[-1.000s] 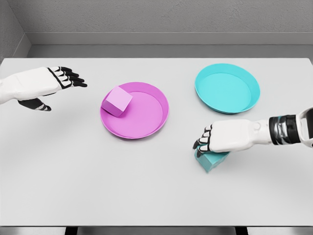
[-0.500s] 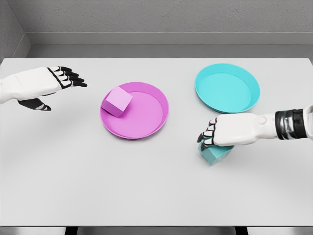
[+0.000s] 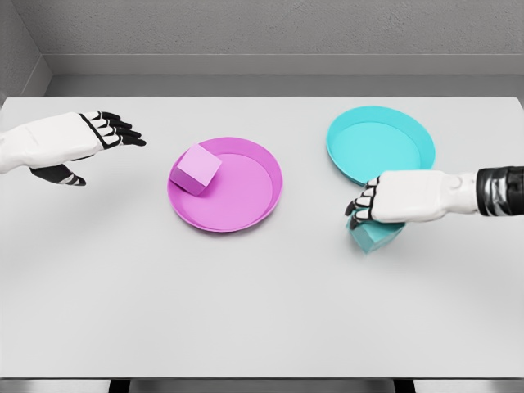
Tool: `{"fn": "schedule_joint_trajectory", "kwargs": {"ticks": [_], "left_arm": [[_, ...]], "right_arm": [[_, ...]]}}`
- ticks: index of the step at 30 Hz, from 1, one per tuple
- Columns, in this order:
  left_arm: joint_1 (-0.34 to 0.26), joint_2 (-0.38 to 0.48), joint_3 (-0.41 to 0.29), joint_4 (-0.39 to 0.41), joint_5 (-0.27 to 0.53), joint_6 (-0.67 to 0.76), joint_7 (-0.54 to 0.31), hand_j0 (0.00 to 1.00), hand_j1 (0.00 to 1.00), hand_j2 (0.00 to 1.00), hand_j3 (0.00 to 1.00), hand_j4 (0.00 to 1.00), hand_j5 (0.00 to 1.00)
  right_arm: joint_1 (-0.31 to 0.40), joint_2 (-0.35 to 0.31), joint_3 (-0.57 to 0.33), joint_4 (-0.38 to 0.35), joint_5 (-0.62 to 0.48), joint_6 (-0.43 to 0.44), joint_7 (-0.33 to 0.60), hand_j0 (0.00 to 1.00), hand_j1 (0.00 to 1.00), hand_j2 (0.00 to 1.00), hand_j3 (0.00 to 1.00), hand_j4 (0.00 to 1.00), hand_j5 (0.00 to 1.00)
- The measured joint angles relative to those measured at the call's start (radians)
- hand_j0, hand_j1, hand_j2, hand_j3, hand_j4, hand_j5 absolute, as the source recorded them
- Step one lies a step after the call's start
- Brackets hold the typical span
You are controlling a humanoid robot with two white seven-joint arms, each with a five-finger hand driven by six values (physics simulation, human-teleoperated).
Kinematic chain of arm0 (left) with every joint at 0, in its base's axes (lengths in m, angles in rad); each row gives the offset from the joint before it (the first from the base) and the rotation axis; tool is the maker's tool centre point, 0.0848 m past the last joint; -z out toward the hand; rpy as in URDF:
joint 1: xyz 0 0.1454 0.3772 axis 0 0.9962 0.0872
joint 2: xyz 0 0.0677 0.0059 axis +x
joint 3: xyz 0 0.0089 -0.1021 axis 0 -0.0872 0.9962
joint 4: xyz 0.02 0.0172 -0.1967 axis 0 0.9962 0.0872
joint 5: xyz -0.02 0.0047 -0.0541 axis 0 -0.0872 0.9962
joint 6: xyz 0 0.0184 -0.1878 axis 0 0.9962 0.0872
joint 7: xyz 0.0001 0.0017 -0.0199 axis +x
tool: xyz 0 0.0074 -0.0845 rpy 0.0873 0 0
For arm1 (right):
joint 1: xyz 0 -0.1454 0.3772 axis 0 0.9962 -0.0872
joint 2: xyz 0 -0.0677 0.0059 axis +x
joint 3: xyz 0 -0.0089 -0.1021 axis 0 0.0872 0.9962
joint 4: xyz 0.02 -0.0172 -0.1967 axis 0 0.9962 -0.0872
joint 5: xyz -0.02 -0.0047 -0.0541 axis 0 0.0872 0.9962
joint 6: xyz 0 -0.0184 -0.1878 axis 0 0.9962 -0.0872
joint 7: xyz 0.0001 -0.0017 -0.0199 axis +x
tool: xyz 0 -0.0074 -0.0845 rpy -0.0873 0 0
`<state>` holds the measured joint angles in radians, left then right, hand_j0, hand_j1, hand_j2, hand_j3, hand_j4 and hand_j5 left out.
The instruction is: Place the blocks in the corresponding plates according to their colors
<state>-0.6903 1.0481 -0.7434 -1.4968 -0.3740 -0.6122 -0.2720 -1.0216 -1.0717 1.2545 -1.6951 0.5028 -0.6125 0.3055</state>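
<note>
A pink block point(image 3: 196, 169) rests on the left rim of the magenta plate point(image 3: 246, 192) in the middle of the table. The cyan plate point(image 3: 381, 146) sits at the back right with nothing in it. My right hand point(image 3: 370, 211) is shut on the cyan block point(image 3: 375, 236), which hangs tilted under the palm, just in front of the cyan plate's near rim. The hand covers the block's top. My left hand point(image 3: 98, 135) hovers at the far left with its fingers spread, holding nothing, well clear of the magenta plate.
The white table point(image 3: 246, 311) spans the whole view, with its front edge at the bottom. A grey wall runs behind the table's far edge.
My right hand has carried the cyan block up and back to the right, toward the cyan plate. The left hand and the pink block have not moved.
</note>
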Motion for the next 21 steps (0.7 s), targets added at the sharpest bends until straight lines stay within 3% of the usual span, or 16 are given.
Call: {"fn": "schedule_joint_trajectory", "kwargs": {"ticks": [21], "left_arm": [[-0.002,0.0,0.0,-0.001,0.0,0.0,0.0,1.0,1.0,1.0,1.0,1.0,1.0]], "right_arm": [[-0.051,0.021,-0.016,0.167,0.01,0.0,0.001,0.61,0.61,0.61,0.61,0.61,0.61]]}}
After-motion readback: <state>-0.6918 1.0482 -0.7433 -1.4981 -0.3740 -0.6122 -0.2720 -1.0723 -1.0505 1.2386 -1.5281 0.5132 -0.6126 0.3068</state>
